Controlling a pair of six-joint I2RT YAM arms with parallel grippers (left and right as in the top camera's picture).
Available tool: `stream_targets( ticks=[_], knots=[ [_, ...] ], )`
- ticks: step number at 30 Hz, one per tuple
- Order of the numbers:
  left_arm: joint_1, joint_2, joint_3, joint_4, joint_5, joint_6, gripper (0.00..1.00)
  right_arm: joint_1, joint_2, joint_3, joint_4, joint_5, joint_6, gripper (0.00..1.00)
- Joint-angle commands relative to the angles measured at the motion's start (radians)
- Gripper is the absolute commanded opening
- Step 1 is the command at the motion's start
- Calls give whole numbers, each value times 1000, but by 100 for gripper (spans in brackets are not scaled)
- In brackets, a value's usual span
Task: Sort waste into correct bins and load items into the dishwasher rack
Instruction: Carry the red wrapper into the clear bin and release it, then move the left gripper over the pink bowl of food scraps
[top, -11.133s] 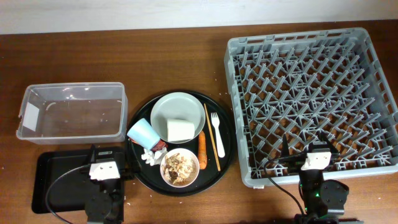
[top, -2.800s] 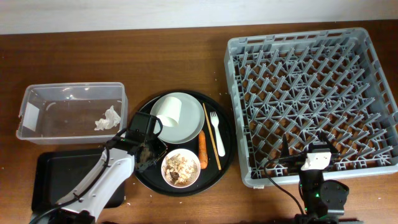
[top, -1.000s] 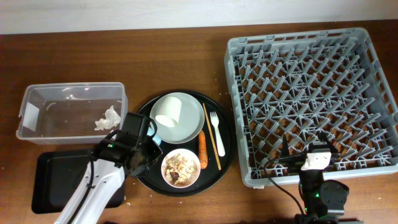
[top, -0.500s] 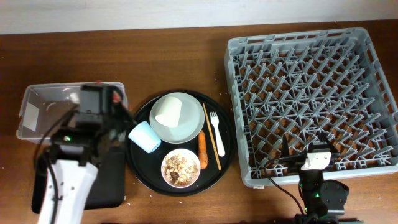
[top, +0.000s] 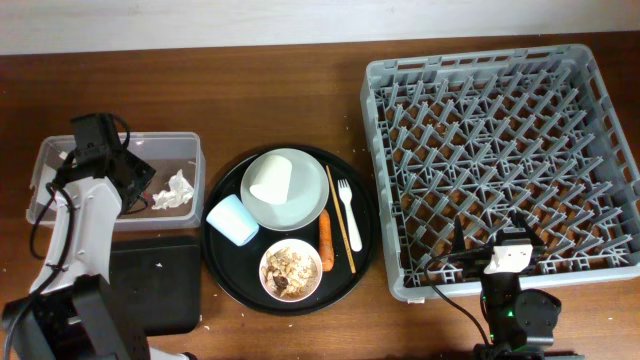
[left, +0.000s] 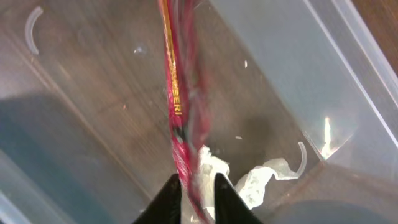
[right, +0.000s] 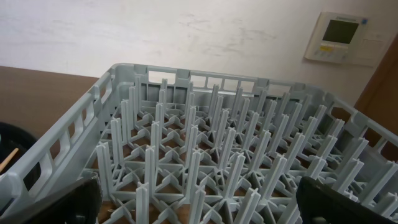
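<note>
My left gripper (top: 138, 178) hangs over the clear tub (top: 172, 138). In the left wrist view its jaws (left: 198, 182) stand slightly parted, open, with the red wrapper (left: 176, 93) loose and blurred between them, a gap beside it. White tissue (top: 174, 190) lies on the tub floor below (left: 261, 177). The plate (top: 305, 205) carries the white cup (top: 270, 181). The blue cup (top: 232, 220), the bowl of food scraps (top: 290, 269), carrot (top: 324, 243), chopsticks (top: 344, 220) and fork (top: 349, 208) lie around it. My right gripper (top: 497, 252) stands open and empty over the rack's front (right: 208, 202).
The dishes sit on a large round black tray (top: 222, 262). A shallow black tray (top: 155, 290) lies in front of the tub. The grey dishwasher rack (top: 500, 140) fills the right side, with its pegs (right: 205, 143) right before my right gripper.
My left arm has swung from the round tray leftward over the clear tub with the red wrapper. Its jaws have parted a little. The right arm has not moved.
</note>
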Motion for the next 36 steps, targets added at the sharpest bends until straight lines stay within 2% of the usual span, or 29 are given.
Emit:
stream_targets(
  ticks=[1, 2, 3, 5, 8, 9, 10, 11, 12, 14, 16, 18, 22, 26, 33, 36],
  knots=[
    [7, 3, 16, 13, 1, 10, 40, 4, -7, -7, -1, 2, 1, 99],
    [7, 2, 19, 10, 2, 10, 51, 4, -7, -7, -1, 2, 1, 99],
    [6, -3, 27, 3, 5, 10, 53, 4, -7, -7, -1, 2, 1, 99],
    [6, -43, 87, -62, 39, 10, 53, 4, -7, -7, -1, 2, 1, 99],
    [6, -170, 183, -242, 80, 11, 48, 4, -7, -7, -1, 2, 1, 99],
    [7, -211, 187, -280, 76, 10, 45, 4, -7, -7, -1, 2, 1, 99],
    [10, -263, 187, -335, 74, 10, 30, 4, -7, -7, -2, 2, 1, 99],
    [16, -294, 186, -376, 68, 10, 6, 4, -7, -7, -1, 2, 1, 98],
    [29, -321, 186, -430, 32, 0, 1, 4, -7, -7, -2, 2, 1, 99],
    [58, -324, 179, -477, 1, -28, 1, 4, -7, -7, -1, 2, 1, 99],
    [90, -322, 104, -480, 31, -28, 1, 4, -7, -7, -1, 2, 0, 99],
    [138, -322, -1, -443, 97, -29, 0, 4, -7, -7, -1, 2, 1, 99],
    [283, -322, -238, -262, 224, -73, 0, 4, -7, -7, -1, 2, 1, 99],
    [377, -322, -362, -122, 238, -73, 1, 4, -7, -7, -1, 2, 1, 98],
    [403, -305, -551, 158, 265, -74, 1, 4, -7, -7, -1, 2, 0, 99],
    [403, -284, -586, 226, 283, -74, 1, 4, -7, -7, -1, 2, 1, 99]
  ],
)
